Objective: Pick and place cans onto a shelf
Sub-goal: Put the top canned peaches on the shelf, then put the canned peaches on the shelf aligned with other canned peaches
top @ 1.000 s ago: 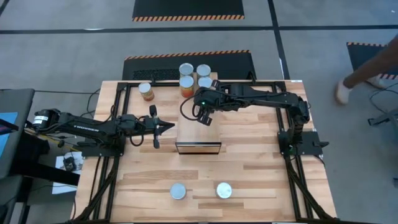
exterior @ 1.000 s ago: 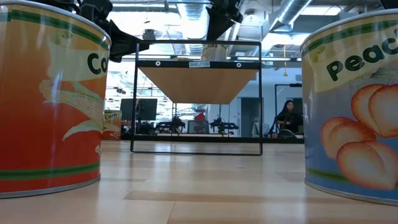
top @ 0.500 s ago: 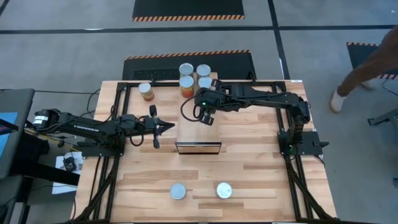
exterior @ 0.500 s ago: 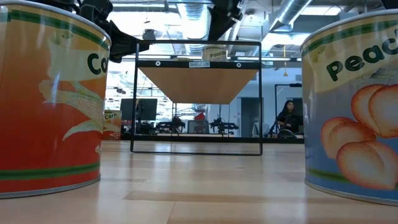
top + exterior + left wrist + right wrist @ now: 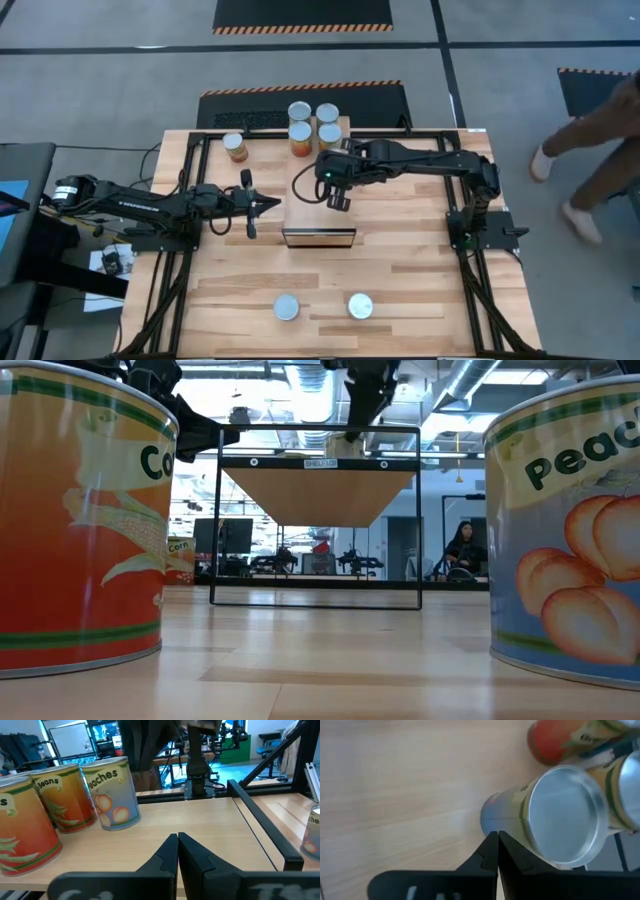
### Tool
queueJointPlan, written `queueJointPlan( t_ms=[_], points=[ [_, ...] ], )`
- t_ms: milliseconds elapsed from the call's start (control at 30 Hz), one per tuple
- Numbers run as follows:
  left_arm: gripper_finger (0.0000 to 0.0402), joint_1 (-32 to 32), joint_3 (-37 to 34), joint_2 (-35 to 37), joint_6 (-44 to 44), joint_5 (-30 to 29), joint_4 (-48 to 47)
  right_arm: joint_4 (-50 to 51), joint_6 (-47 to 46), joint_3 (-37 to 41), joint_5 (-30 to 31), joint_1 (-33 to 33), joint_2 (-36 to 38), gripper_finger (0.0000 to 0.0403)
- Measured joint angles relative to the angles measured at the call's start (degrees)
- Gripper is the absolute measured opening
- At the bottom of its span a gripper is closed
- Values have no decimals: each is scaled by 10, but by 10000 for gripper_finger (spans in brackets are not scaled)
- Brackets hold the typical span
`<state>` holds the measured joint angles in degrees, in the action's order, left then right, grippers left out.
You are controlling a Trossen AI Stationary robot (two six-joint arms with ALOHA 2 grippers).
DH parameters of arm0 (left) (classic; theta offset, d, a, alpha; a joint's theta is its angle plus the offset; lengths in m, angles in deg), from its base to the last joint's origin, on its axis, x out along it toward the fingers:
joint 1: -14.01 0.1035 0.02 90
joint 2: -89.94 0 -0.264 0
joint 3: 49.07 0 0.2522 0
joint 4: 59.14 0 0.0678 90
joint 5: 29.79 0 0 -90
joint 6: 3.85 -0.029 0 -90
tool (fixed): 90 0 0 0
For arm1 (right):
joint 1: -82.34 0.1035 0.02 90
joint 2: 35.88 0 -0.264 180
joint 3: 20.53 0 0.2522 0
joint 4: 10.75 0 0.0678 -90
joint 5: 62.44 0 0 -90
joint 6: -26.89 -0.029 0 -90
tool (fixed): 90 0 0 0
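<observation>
1. Right gripper: over the plank top of the shelf, about midway along it. Jaws clenched together, nothing between them.
2. Just ahead of those closed fingers, toward the shelf's far end: four cans standing in a tight square. Nearest can showing its silvery top, right by the fingertips. Touching or not, cannot tell.
3. That nearest can is a fifth, standing between the jaws and that cluster.
4. Left gripper: waiting above the table, just left of the shelf's left side. Jaws pressed shut, empty.
5. Beyond the left gripper, near the table's far edge: a lone orange can, apart from the shelf.
6. Down by the table's near edge, well apart from both grippers: a corn can and a peach can, upright, side by side with a gap.
7. From table height, between those two cans: the shelf's dark open end facing forward.
8. Off the table to the right: a person on the floor, clear of the arms.
</observation>
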<state>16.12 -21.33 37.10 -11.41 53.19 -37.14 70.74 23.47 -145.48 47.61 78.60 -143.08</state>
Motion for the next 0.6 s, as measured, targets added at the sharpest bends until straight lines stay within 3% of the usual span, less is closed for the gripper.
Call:
queueJointPlan(
  t_ms=[233, 400, 600],
  points=[
    [2, 0, 0, 0, 0, 0, -3, 0, -11, 7, 39, -10, 0, 7],
    [2, 0, 0, 0, -1, 0, -3, -3, -11, 7, 41, -10, 0, 16],
    [2, 0, 0, 0, -1, 0, -4, 28, -13, 7, 41, 26, 18, 13]
  ],
)
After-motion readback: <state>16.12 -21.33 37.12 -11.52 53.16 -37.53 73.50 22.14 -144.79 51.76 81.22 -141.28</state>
